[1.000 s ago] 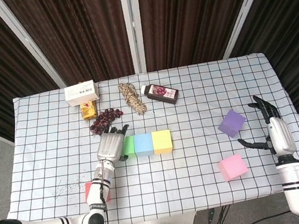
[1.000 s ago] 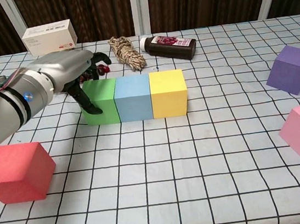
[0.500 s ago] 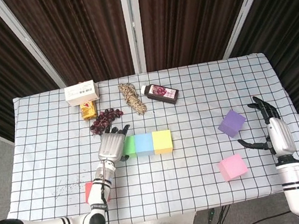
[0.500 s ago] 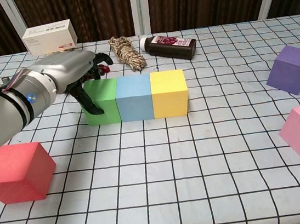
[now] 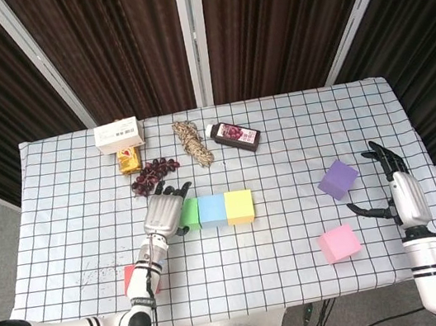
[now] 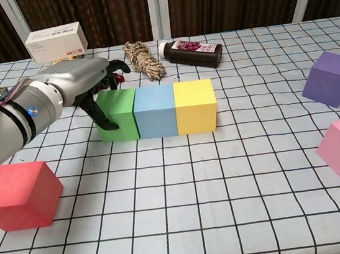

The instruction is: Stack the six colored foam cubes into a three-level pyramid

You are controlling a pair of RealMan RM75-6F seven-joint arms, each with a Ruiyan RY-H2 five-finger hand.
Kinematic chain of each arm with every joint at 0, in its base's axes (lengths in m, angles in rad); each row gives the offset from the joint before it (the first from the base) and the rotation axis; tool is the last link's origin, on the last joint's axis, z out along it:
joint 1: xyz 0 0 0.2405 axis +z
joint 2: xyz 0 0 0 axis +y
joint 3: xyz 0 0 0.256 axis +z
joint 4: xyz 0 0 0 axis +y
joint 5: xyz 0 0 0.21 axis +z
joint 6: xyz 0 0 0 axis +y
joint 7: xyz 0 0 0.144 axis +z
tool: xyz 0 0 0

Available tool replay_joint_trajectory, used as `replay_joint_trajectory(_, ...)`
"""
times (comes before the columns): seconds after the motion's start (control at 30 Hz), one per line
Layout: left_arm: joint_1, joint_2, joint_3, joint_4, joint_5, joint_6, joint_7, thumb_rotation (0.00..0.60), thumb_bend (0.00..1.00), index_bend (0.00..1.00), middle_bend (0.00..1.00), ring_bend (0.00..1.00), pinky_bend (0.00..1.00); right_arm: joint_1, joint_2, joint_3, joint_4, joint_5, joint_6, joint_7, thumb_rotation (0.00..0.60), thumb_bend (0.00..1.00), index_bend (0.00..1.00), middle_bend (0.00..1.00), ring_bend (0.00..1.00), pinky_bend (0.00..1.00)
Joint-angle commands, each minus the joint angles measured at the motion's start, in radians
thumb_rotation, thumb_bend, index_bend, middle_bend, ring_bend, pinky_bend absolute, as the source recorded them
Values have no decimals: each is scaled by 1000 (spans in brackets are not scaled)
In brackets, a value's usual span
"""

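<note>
A white box [image 6: 55, 42] with a red-and-grey printed label is seen at the far left of the desk [image 5: 279, 128], and a dark bottle [image 6: 192, 52] with a pictured label lies on its side beside a coil of rope [image 6: 143, 59]; none of the writing can be read. A small yellow packet [image 5: 129, 159] and a bunch of dark grapes [image 5: 153, 173] are seen near the box.

Compared with a second ago, the row of green cube [image 6: 118, 114], blue cube [image 6: 155, 111] and yellow cube [image 6: 195, 105] has been shifted slightly towards the robot's right (still touching side by side), and the left hand [image 6: 70, 84] has moved along with it.

The left hand is laid against the outer side of the green cube, the thumb being on its front face and the other fingers behind it; nothing is lifted. The red cube [image 6: 20, 195] is left near the front edge, well apart from the row.

The right hand [image 5: 395, 188] is held above the desk with its fingers spread wide and nothing in them. The purple cube [image 5: 338, 179] lies just beside it, tilted, and the pink cube [image 5: 338, 243] is set nearer the front.
</note>
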Motion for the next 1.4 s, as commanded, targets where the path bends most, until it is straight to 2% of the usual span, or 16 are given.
replay_joint_trajectory(0.03,1,0,1,1,-1,1,1,600,133,125,315,231,102,0,0,-1,0,-1,-1,-1,600,0,0,182,30,0)
replay_joint_trajectory(0.47,6,3,6,-20,6,12,5,600,130,125,279,231,101,-1,3,-3,1,1,-7,2,600,0,0,180,31,0)
replay_joint_trajectory(0.63,4,28,6,-49,5,35,47,600,131,125,264,222,99,-2,5,-2,-1,-3,-4,3,600,0,0,179,30,0)
replay_joint_trajectory(0.83,-36,135,16,-191,-227,22,261,600,132,120,166,111,51,-2,4,-1,-1,-3,-4,5,600,0,0,180,31,0)
replay_joint_trajectory(0.93,-55,171,14,-233,-315,21,307,600,133,118,142,96,45,-1,2,-2,-3,-4,-3,-2,600,0,0,180,31,0)
replay_joint_trajectory(1.0,-64,187,17,-243,-336,30,318,600,133,117,136,91,43,0,0,-2,-5,-1,-5,-7,600,0,0,180,31,0)
replay_joint_trajectory(1.2,-49,181,38,-178,-265,84,265,600,134,111,126,82,43,3,-3,-2,-8,2,-5,-18,600,0,0,181,31,0)
replay_joint_trajectory(1.4,-25,152,56,-76,-170,60,160,600,134,105,109,70,43,9,-9,-3,-13,7,-9,-35,600,0,0,181,31,0)
